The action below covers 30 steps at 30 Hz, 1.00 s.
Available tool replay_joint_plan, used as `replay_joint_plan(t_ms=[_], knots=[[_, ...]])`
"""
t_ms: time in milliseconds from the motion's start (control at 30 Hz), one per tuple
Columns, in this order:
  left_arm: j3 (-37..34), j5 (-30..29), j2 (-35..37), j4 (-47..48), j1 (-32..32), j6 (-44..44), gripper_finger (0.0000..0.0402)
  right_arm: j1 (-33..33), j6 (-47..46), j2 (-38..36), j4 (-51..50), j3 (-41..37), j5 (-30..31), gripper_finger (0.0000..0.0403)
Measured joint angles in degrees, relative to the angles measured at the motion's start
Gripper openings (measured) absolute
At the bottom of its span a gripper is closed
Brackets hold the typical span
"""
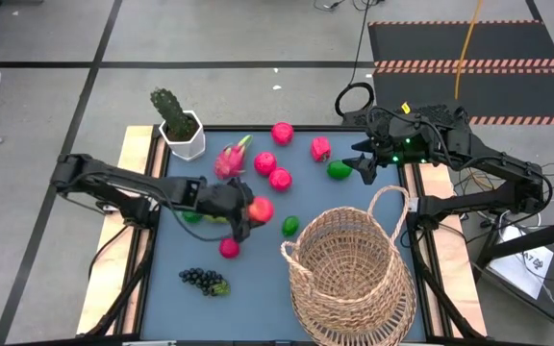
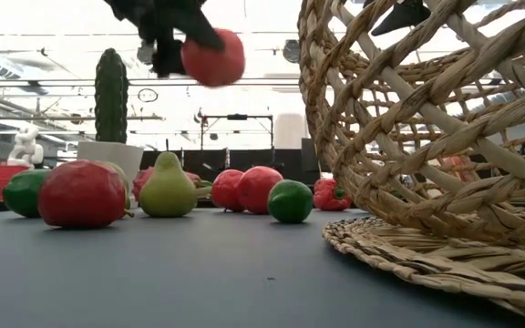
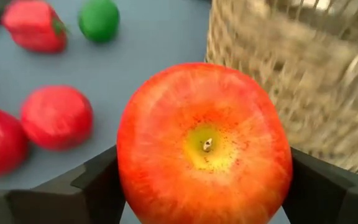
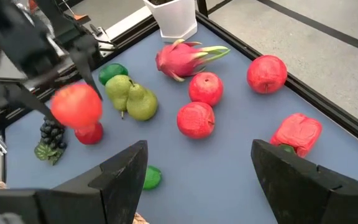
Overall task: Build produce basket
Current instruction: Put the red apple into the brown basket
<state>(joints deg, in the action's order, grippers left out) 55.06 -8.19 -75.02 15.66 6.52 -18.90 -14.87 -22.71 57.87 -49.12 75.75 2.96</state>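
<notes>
My left gripper (image 1: 250,213) is shut on a red apple (image 1: 261,209) above the middle of the blue table, left of the woven basket (image 1: 349,274). In the low view the apple (image 2: 212,56) hangs well above the table. More produce lies on the table: a dragon fruit (image 1: 231,159), red apples (image 1: 279,179), limes (image 1: 290,226), pears (image 4: 132,98) and a grape bunch (image 1: 203,280). Above the table's far right corner my right gripper (image 4: 197,155) stands open with nothing between its fingers. My left gripper pinches the apple by two opposite sides (image 3: 126,168) between its two fingers (image 3: 95,186). The apple's stem dimple (image 3: 207,144) faces back toward the wrist. The fingers come slanting down from the table's left. The apple is lifted clear of the table.
A potted cactus (image 1: 176,120) in a white pot stands at the far left corner. The basket fills the near right of the table, its loop handle (image 1: 388,207) toward the far side. A green lime (image 1: 339,170) and a red fruit (image 1: 320,148) lie below my right gripper.
</notes>
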Motion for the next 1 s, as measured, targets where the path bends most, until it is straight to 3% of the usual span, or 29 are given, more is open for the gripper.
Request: replay_joint_plan(t_ms=[167, 400, 1000], knots=[[8.45, 0.02, 2.1, 6.41, -1.8, 2.59, 0.0341, 0.0, 1.47, 0.0, 0.0, 0.0, 0.0, 0.0283], [22.76, -0.94, -0.8, 13.25, -4.92, 7.95, 0.0332, 0.0, 2.92, -0.26, 0.0, 0.0, -0.17, 0.0283], [51.64, -1.83, -19.63, 14.56, -4.88, 10.91, 0.0339, 0.0, 4.13, -5.13, -2.36, -0.02, -0.24, 0.0283]])
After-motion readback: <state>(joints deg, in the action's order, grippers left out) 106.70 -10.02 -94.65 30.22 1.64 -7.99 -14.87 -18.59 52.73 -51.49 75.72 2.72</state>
